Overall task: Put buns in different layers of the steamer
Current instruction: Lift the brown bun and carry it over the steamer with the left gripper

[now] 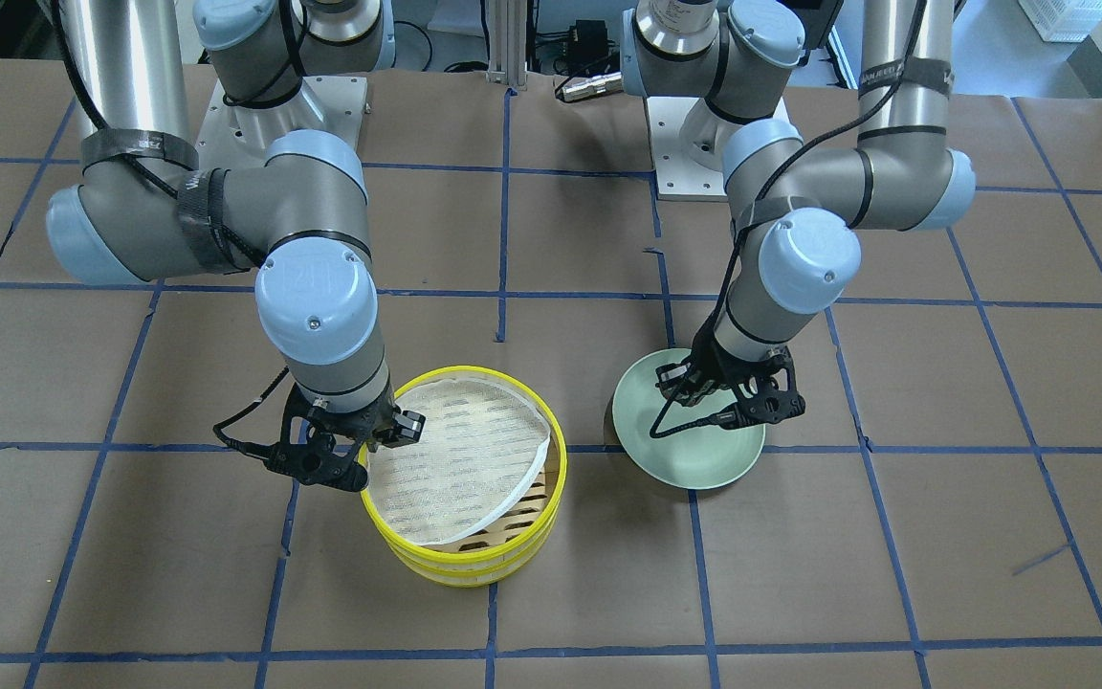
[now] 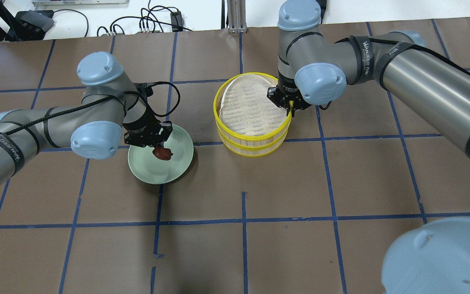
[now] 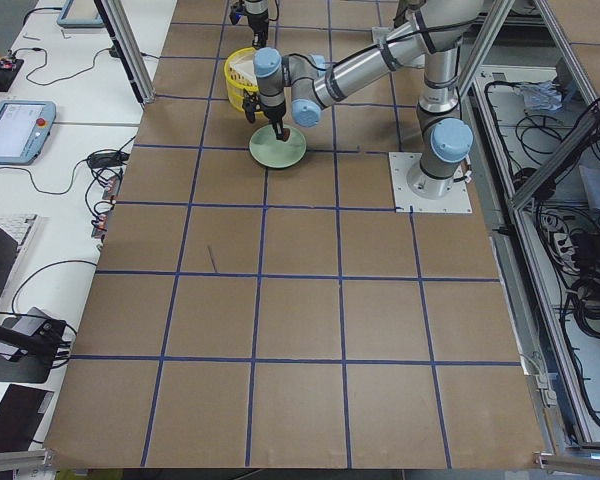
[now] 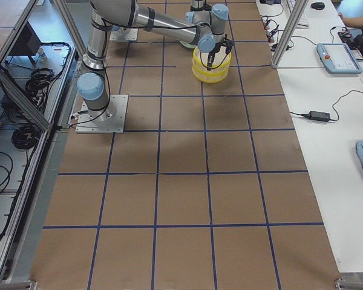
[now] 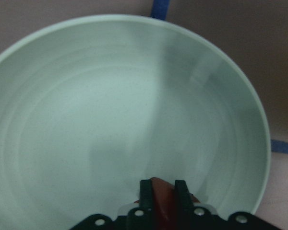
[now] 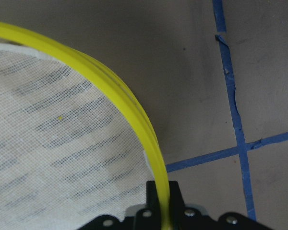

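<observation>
My left gripper (image 2: 159, 148) is shut on the dark reddish-brown bun (image 2: 163, 153) and holds it over the pale green plate (image 2: 178, 165). The left wrist view shows the bun (image 5: 159, 196) pinched between the fingers, with the plate (image 5: 86, 96) below holding nothing else. The yellow-rimmed two-tier steamer (image 2: 255, 143) stands stacked, and its mesh liner (image 2: 251, 108) lies askew in the top tier. My right gripper (image 2: 290, 109) is shut on the top tier's yellow rim (image 6: 134, 115). The white bun shows in no view.
The table is brown paper with a blue tape grid (image 2: 243, 220). The plate (image 1: 704, 469) and the steamer (image 1: 465, 565) stand about one grid square apart. Both arm bases (image 1: 704, 144) are at the robot's edge of the table.
</observation>
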Motion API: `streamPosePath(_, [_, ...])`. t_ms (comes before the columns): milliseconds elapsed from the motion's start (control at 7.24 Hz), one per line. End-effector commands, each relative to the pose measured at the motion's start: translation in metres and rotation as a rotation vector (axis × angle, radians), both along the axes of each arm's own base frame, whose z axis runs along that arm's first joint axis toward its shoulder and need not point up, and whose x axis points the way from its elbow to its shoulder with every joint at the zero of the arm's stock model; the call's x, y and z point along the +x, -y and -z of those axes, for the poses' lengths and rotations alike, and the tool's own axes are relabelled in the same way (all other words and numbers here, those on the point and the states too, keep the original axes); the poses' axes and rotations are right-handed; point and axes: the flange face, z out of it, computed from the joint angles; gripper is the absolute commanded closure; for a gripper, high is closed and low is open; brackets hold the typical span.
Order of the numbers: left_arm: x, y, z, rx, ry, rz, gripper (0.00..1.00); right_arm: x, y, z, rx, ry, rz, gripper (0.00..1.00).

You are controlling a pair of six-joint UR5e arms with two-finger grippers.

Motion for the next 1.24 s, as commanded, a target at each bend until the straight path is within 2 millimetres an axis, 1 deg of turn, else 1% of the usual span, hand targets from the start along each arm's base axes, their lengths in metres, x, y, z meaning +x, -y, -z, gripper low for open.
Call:
streamPosePath(0, [0.002, -0.008, -0.105, 0.049, 0.022, 0.003, 0.97, 0.0, -0.001, 0.001, 0.001, 0.005, 0.002, 0.85])
streamPosePath(138, [0.003, -0.009, -0.147, 0.089, 0.051, 0.011, 0.95, 0.0, 0.0, 0.001, -0.003, 0.005, -0.007, 0.6])
streamPosePath(276, [0.002, -0.01, -0.157, 0.106, 0.053, 0.009, 0.95, -0.001, 0.001, 0.0, -0.009, -0.002, -0.006, 0.33])
streamPosePath(415, [-0.003, -0.002, -0.15, 0.11, 0.039, -0.045, 0.95, -0.004, 0.004, -0.014, -0.03, 0.002, -0.049, 0.0])
streamPosePath(553, [-0.033, 0.0, -0.155, 0.052, 0.011, -0.053, 0.94, -0.007, 0.003, -0.04, -0.072, 0.02, -0.067, 0.01])
streamPosePath(691, [-0.057, 0.0, -0.156, 0.023, 0.01, -0.095, 0.94, -0.022, 0.007, -0.072, -0.109, 0.021, -0.08, 0.01])
streamPosePath(829, [-0.074, 0.011, -0.148, -0.021, -0.009, -0.14, 0.91, -0.061, 0.003, -0.098, -0.06, 0.02, -0.061, 0.02])
streamPosePath(967, [-0.09, 0.022, -0.14, -0.04, -0.094, -0.19, 0.91, -0.074, -0.012, -0.14, -0.083, 0.068, -0.05, 0.0])
streamPosePath(1106, [-0.1, 0.042, -0.123, -0.072, -0.157, -0.255, 0.91, -0.078, -0.031, -0.187, -0.057, 0.076, -0.049, 0.0])
